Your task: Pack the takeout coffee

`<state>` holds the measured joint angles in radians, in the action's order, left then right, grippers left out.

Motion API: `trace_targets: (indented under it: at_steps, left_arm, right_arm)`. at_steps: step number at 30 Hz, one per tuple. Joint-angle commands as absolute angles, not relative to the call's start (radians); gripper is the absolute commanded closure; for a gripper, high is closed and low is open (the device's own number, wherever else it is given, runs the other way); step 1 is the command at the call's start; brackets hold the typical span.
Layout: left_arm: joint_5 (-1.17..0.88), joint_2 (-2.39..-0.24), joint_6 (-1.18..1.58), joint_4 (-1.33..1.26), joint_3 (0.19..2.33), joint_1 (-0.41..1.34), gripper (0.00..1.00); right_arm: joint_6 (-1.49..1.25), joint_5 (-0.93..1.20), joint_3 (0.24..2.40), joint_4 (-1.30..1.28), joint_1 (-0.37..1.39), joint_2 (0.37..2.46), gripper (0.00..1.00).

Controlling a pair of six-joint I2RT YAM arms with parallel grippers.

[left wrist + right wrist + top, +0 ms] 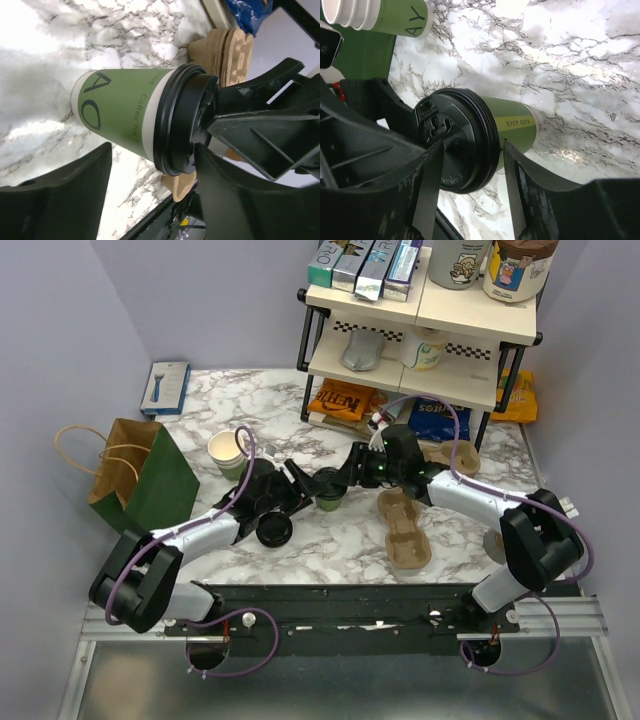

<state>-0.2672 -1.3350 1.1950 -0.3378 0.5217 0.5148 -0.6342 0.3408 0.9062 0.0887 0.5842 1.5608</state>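
Observation:
The dark-green takeout cup [331, 503] stands on the marble table with its black lid [327, 483] on top. In the right wrist view, my right gripper [470, 187] straddles the lid's rim [470, 135], one finger across the lid's top and the other against the cup wall [517, 125] just under the rim. My left gripper [297, 487] is open beside the cup. In the left wrist view its fingers [65, 195] stand wide apart around the cup [120, 112], the lid [175, 125] close to one finger.
A stack of green cups [227, 452] and a green paper bag [150, 480] stand to the left. A spare black lid [273, 530] lies near the front. Brown pulp carriers [405, 525] lie to the right. A shelf rack [420, 350] stands behind.

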Motion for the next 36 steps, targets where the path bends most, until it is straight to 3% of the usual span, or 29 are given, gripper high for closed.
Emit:
trace_targets:
  at_steps: [1,5,10,19,32,36]
  left_arm:
    - [-0.258,-1.278,1.129,-0.200,0.551,0.523,0.20]
    - [-0.223,-1.227,1.097,-0.112,0.578,0.523,0.01]
    - [-0.189,-1.181,1.080,-0.088,0.584,0.523,0.01]
    - [-0.221,-1.226,1.055,-0.109,0.623,0.465,0.01]
    - [-0.339,-1.364,1.075,-0.294,0.575,0.436,0.29]
    - [-0.357,-1.381,1.097,-0.334,0.542,0.430,0.39]
  right_arm:
    - [-0.614,0.284,0.982,-0.044,0.594,1.585,0.34]
    - [-0.591,0.259,1.011,-0.080,0.594,1.574,0.27]
    - [-0.568,0.267,1.019,-0.095,0.594,1.539,0.22]
    - [-0.676,0.374,0.920,-0.038,0.595,1.516,0.22]
    - [-0.729,0.361,0.864,0.035,0.600,1.534,0.31]
    - [-0.741,0.321,0.856,0.009,0.600,1.532,0.41]
